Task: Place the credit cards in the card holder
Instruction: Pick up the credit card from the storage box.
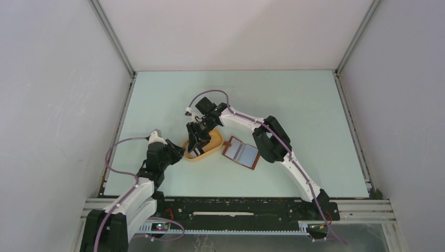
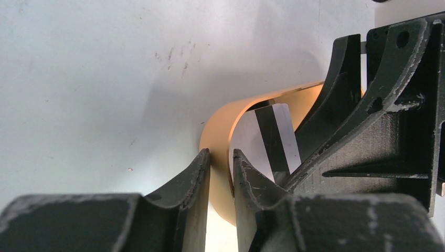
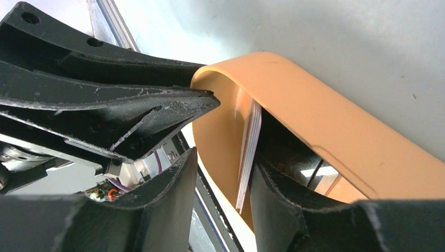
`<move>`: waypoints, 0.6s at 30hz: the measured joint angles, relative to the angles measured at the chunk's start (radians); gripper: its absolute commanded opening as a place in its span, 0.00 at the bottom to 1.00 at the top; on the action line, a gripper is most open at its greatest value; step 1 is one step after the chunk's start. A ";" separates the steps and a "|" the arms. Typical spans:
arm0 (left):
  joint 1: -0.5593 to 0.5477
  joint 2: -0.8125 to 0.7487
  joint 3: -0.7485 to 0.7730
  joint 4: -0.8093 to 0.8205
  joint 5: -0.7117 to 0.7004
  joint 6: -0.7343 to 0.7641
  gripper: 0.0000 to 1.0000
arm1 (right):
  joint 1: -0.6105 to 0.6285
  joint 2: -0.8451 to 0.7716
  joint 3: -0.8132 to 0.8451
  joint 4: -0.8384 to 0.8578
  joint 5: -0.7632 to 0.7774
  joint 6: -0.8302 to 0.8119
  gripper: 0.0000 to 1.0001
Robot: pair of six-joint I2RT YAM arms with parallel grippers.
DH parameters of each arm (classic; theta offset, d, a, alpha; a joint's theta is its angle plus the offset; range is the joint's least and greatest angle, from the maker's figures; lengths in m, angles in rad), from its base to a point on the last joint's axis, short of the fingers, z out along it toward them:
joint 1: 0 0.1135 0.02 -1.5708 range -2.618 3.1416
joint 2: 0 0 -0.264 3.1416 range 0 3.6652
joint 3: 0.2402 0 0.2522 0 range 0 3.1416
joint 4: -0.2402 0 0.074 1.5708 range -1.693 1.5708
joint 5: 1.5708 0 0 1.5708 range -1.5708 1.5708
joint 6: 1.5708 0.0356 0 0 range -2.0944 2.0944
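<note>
The credit cards (image 3: 251,142) stand on edge as a thin stack inside the orange-yellow oval tray (image 1: 215,139), against its wall. In the left wrist view the top card (image 2: 246,139) is white with a dark stripe. My right gripper (image 1: 195,144) reaches down into the tray. It (image 3: 225,157) is open and straddles the tray wall (image 3: 315,121) and the cards, with one finger inside touching the stack and one outside. My left gripper (image 1: 181,152) is shut on the tray's left end wall (image 2: 220,121). It also shows in the left wrist view (image 2: 221,157). The card holder (image 1: 241,152) lies open, pale side up, right of the tray.
The right arm's elbow (image 1: 270,139) hangs just right of the card holder. The two grippers sit close together over the tray's left end. Metal rails (image 1: 236,202) run along the near table edge, and white walls enclose the table.
</note>
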 measured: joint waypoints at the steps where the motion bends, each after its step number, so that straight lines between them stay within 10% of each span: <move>1: 0.000 0.000 0.000 0.000 0.000 0.000 0.26 | -0.002 -0.003 -0.005 0.000 -0.002 0.000 0.47; 18: 0.000 -0.002 0.000 -0.002 -0.002 0.000 0.26 | -0.037 -0.048 -0.069 0.014 -0.023 -0.002 0.26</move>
